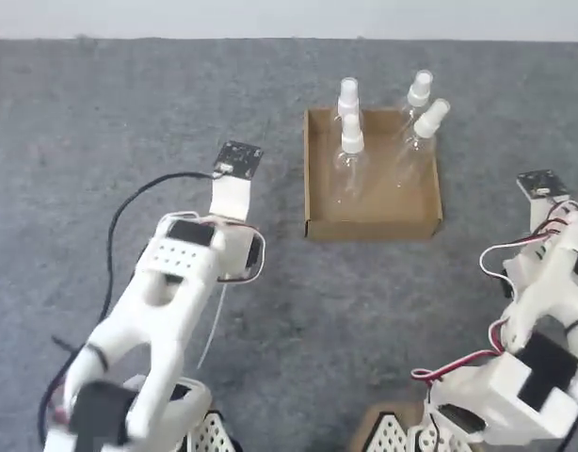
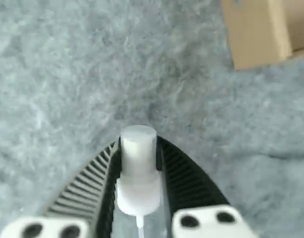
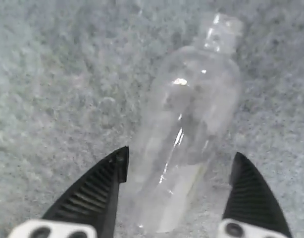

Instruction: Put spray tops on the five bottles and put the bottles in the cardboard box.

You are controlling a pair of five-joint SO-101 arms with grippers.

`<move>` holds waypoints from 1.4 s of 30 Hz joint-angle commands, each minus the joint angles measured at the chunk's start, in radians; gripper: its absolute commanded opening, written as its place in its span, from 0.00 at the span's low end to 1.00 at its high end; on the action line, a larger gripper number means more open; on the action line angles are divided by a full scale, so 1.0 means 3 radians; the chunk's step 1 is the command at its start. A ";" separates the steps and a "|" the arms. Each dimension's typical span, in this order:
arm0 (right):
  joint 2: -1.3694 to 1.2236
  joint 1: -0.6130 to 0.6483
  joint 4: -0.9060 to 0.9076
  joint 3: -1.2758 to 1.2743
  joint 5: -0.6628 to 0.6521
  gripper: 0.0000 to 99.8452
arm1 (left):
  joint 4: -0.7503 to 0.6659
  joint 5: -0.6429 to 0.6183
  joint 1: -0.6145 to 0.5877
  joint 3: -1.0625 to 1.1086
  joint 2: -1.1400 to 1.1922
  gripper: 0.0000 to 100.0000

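Clamping a spray top (image 2: 137, 171) in the left pincer (image 2: 137, 144), closed tight around it. Straddling an uncapped bottle (image 3: 191, 114) with the right pincer (image 3: 180, 154), spread wide, empty. Lies flat on the tabletop (image 3: 53, 74), with neck pointing straight away, nearer the right arm.

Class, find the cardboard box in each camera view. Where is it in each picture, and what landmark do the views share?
High view: the cardboard box sits upper centre-right, holding capped bottles.
Left wrist view: its corner lies beyond the fingers gripping the spray top.
Right wrist view: open fingers straddle an uncapped bottle on grey carpet.
Shared landmark: the grey carpet under everything.
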State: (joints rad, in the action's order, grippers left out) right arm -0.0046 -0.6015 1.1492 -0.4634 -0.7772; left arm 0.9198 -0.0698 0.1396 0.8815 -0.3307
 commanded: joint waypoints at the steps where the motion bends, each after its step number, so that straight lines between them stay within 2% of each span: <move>1: 0.0054 0.0105 0.0018 0.0358 -0.0031 0.28 | 0.0026 0.0041 0.0000 0.0161 -0.0624 0.01; 8: -0.0043 0.0274 0.0289 0.1018 0.0394 0.27 | 0.0010 0.0143 -0.0015 0.0289 -0.0823 0.01; 13: -0.0627 0.0468 0.0673 0.1524 0.0634 0.27 | 0.0005 0.0143 -0.0015 0.0289 -0.0823 0.01; 19: -0.1143 0.0478 0.0734 0.1790 0.0869 0.27 | -0.0031 0.0143 -0.0015 0.0304 -0.0823 0.01; 23: -0.1107 0.0483 0.0739 0.1826 0.0869 0.27 | -0.0061 0.0143 -0.0010 0.0304 -0.0818 0.01; 26: -0.0923 0.0499 0.0964 0.1969 0.0875 0.27 | -0.0061 0.0143 -0.0010 0.0304 -0.0818 0.01; 35: -0.0248 0.0964 0.1793 0.2312 0.0910 0.27 | -0.0061 0.0143 -0.0010 0.0335 -0.0818 0.01; 39: -0.0074 0.1225 0.1910 0.2015 0.0711 0.27 | -0.0061 0.0143 -0.0010 0.0340 -0.0818 0.01; 42: 0.0069 0.1368 0.1777 0.1591 0.0583 0.27 | -0.0061 0.0143 -0.0010 0.0340 -0.0818 0.01</move>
State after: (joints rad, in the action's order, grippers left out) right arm -0.0936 -0.2516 1.7001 0.1243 -0.5470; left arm 0.9183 -0.0361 0.1381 0.9950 -0.5255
